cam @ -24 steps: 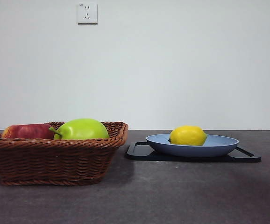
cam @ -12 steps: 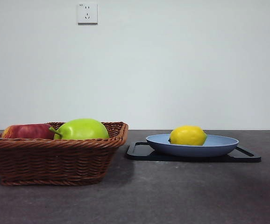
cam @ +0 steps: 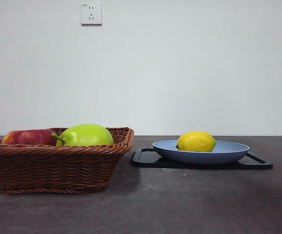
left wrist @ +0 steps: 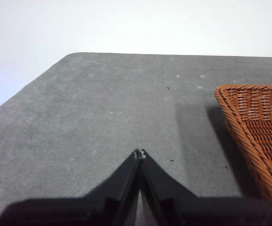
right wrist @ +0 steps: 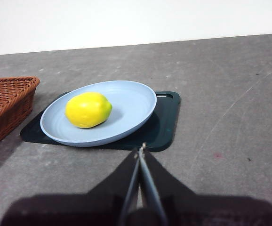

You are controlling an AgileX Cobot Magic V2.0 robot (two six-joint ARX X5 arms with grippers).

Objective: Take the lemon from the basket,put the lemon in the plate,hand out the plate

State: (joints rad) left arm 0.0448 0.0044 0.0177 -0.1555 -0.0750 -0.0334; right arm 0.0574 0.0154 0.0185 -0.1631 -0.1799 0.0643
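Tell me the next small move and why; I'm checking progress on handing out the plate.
Probably the right gripper should open and ease toward the near rim of the plate. The lemon already lies in the plate, which sits on the black tray; the right gripper faces it, shut and apart from it.

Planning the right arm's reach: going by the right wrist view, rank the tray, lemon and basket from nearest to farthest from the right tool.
1. Tray: just ahead of the shut right tool.
2. Lemon: on the plate, over the tray.
3. Basket: left of the plate, at the view's edge.
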